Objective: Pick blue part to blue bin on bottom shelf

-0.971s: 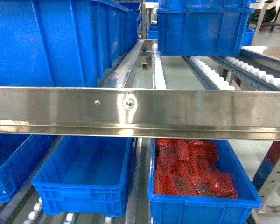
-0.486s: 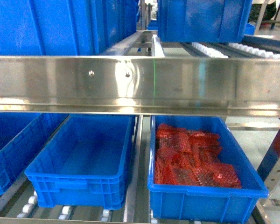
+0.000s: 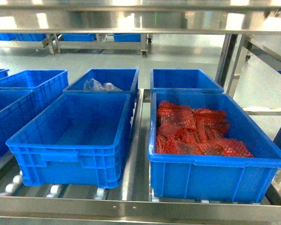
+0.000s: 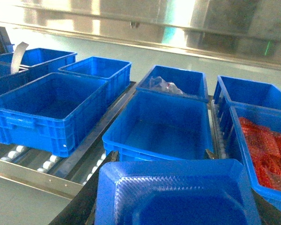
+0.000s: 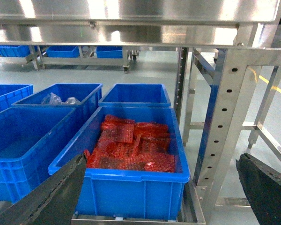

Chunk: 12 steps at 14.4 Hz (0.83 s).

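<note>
As the head camera looked down, the bottom shelf [image 3: 131,206] carried an empty blue bin [image 3: 70,140] front-left, beside a bin of red mesh packs [image 3: 196,133]; neither of my grippers showed there. On the left wrist view, my left gripper [image 4: 178,187] was clamped on the blue part [image 4: 178,197], just short of that bin [image 4: 164,131]. On the right wrist view, my right gripper [image 5: 164,187] sat spread wide, holding nothing, facing the red-pack bin [image 5: 131,180].

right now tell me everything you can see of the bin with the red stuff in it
The blue bin is a rectangular open-topped plastic crate with a thick rim and smooth front wall. It sits upright at the front right of the bottom shelf, just behind the steel front rail. A pile of red mesh-wrapped packets partly fills it. An empty blue bin stands to its left, another behind.
</note>
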Motion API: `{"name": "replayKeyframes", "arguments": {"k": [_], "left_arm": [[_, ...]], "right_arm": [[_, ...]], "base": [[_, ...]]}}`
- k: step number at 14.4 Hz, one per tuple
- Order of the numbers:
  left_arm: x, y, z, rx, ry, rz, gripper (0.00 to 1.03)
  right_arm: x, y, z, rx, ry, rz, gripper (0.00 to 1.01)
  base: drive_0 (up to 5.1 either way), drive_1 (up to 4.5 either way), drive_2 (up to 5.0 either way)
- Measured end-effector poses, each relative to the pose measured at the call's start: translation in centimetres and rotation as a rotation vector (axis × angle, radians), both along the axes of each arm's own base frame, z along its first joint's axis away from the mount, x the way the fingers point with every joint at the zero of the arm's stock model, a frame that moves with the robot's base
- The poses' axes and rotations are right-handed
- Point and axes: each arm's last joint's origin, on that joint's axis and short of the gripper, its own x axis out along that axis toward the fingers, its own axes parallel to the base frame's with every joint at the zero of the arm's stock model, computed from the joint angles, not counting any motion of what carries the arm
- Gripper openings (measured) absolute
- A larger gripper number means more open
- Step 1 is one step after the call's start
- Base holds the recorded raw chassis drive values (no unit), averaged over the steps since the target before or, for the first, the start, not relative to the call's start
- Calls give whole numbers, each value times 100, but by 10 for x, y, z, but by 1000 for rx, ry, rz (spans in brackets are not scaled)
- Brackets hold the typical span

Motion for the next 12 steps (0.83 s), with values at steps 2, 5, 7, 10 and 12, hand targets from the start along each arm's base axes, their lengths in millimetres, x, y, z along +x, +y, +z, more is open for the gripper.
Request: {"name": "replayKeyframes", "arguments": {"k": [2,5,7,10,12], "left_arm": [[0,0,0,0,0,0,43],[0,0,0,0,0,0,43],[0,0,0,1,1,0,43],[0,0,0,0,0,0,43],[0,0,-1,3,4,1,43]], "right_arm": [[0,0,0,0,0,0,98],[0,0,0,-1,0,0,98],[0,0,0,0,0,0,98],[0,0,0,0,1,-1,98],[0,0,0,0,1,0,98]], "base": [[0,0,0],[0,0,0],[0,0,0],[0,0,0],[0,0,0]]}}
